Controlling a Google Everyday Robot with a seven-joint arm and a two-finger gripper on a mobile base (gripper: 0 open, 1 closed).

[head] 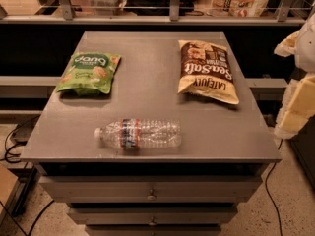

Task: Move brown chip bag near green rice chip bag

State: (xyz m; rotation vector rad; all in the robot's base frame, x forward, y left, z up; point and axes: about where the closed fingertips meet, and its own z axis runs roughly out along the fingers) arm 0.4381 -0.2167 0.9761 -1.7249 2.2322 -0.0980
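Note:
The brown chip bag (206, 72), dark brown and tan with white "Sea Salt" lettering, lies flat on the right rear part of the grey table top (147, 97). The green rice chip bag (89, 73) lies flat on the left rear part, well apart from the brown bag. My gripper (297, 107) shows as pale, cream-coloured parts at the right edge of the camera view, beside the table's right side and to the right of the brown bag. It touches nothing on the table.
A clear plastic water bottle (140, 133) lies on its side near the table's front edge, between the two bags. Drawers (150, 195) sit below the top. A rail and shelf with clutter (162, 4) run behind the table. Cables (15, 146) lie on the floor at left.

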